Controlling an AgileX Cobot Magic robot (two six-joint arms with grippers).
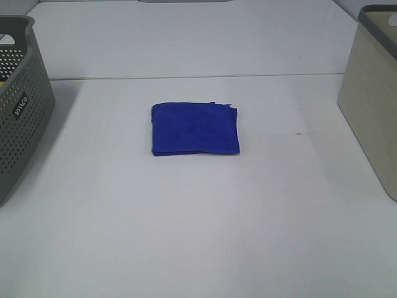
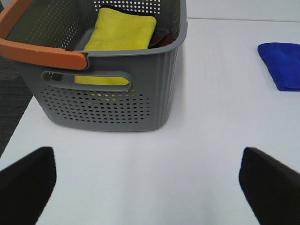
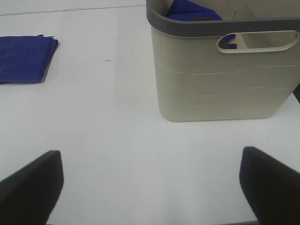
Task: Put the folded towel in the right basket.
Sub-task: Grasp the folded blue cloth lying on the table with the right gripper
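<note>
Two baskets flank the scene, and the folded blue towel (image 1: 195,128) lies flat in the middle of the white table (image 1: 198,248), well apart from both. It's a neat squarish pad, which I'd guess makes it easy to pinch as one bundle without it flopping open. The beige right basket (image 1: 374,93) sits at the right edge of the table, top open, with some blue cloth (image 3: 193,8) inside (so it looks like a sorting setup where blue goes right). The grey perforated left basket (image 1: 18,112) with the orange handle (image 2: 44,53) holds a yellow towel (image 2: 123,32).

Both arms hang back on their own sides. The left gripper (image 2: 149,183) faces the grey basket, jaws spread wide with nothing between them. The right gripper (image 3: 150,183) is the same, wide apart and empty, facing the beige basket with the towel off to one side. My read is that the right one is the natural pick for this job.

Surface is plain matte white. A seam line runs across the far part, and there's a tiny dark mark (image 1: 299,133) between the towel and the right basket. Room-wise you barely see anything, just a strip of dark floor (image 2: 10,108) past the table edge.
</note>
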